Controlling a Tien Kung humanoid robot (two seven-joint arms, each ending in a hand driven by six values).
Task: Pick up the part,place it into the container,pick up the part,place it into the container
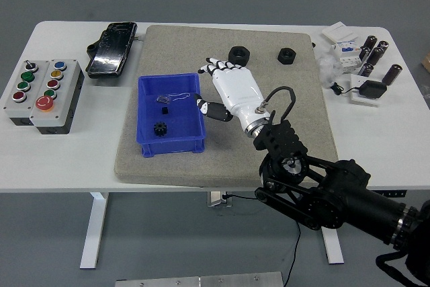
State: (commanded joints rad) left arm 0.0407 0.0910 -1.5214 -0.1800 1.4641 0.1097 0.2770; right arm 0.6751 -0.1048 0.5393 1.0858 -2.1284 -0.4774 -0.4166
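A: What sits nearest the table's (80,166) front edge?

B: The black right arm (322,193), coming up from the lower right. It ends in a white hand (232,89) over the grey mat (269,146), just beside the right wall of the blue bin (170,123).

A: Is the hand gripping anything?

B: No. Its fingers (218,67) are stretched out and point away toward the far side, the thumb sticks out toward the bin, and nothing is in it.

A: And the part?

B: A small black gear (159,129) lies on the bin's floor, toward the near side. Farther back in the bin are a small dark piece (162,100) and a thin loop of wire (178,95).

A: Beyond the hand?

B: Two black nuts on the mat's far strip: one (238,55) just past the fingertips, the other (287,54) to its right, well apart.

A: Off the mat?

B: On the left, a grey button box (41,95) with coloured buttons, and behind it a black device (112,48) lying at a slant. On the right, a black adapter (371,89) on a white card, dark cylinders (373,52) and a white boxy unit (346,53).
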